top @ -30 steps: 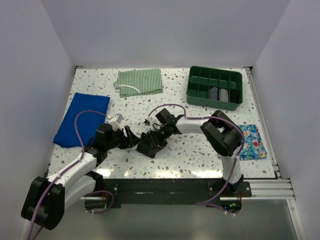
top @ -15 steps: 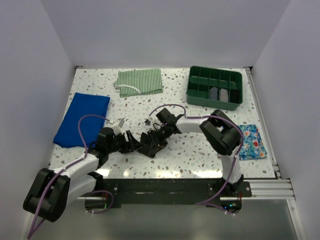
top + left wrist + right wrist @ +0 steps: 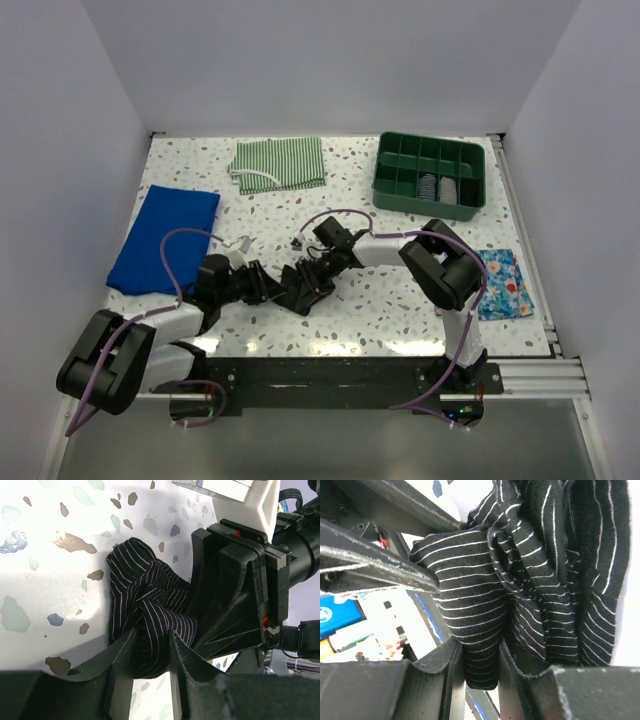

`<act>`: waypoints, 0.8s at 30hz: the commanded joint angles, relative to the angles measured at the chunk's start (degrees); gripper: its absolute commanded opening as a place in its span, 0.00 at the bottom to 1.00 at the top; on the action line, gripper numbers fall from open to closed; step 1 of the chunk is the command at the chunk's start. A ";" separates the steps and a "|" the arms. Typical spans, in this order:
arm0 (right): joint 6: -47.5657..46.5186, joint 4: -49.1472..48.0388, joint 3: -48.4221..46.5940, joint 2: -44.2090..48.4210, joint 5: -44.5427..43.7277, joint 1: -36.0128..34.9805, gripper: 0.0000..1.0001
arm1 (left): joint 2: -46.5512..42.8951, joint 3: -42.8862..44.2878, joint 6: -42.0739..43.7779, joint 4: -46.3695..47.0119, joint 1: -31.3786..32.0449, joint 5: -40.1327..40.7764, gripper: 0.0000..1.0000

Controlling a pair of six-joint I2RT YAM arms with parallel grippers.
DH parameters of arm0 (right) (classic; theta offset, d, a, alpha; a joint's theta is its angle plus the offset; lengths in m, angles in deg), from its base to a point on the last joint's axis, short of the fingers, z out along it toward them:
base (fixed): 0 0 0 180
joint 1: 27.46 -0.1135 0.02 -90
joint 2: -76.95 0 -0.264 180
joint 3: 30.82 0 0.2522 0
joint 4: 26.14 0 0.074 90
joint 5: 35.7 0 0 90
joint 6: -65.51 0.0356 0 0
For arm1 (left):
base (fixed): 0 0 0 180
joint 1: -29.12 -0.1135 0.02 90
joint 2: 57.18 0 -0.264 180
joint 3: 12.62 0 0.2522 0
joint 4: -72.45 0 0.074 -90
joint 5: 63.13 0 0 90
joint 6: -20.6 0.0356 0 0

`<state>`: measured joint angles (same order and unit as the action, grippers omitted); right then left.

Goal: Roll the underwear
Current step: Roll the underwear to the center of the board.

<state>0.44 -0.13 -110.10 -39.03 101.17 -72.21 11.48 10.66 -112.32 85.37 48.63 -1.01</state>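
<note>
I find the underwear [image 3: 142,595] bunched on the near middle of the worktop [image 3: 390,300]; the left end effector [image 3: 152,642] is still closing on one fold; the right end effector [image 3: 481,652] pinches the opposite side; I judge only the right grip braces the bundle so far for rolling.

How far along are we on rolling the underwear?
Done: the underwear is gathered into a bunched lump. In hand: the right gripper pinches a fold of it; the left gripper is still closing. Left: it looks crumpled, not yet a neat roll, so tightening is still to do.
</note>
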 commanded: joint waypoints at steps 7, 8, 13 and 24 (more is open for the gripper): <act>5.39 -8.38 4.87 2.60 -2.57 0.02 0.30 | 6.39 1.38 3.27 -1.01 -0.26 2.92 0.22; 5.31 -8.30 4.96 3.21 -3.01 0.02 0.33 | 6.83 2.25 3.71 -1.27 -0.17 3.00 0.21; 2.68 -5.58 4.87 7.52 -6.17 0.02 0.43 | 8.59 4.28 7.05 -4.34 0.00 4.14 0.19; -3.83 4.43 4.09 15.96 -16.89 -0.07 0.48 | 10.17 5.16 9.08 -5.49 2.11 5.11 0.19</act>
<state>0.81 -1.27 -105.53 -27.82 91.10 -72.08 19.20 15.77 -108.03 86.35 49.55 -1.56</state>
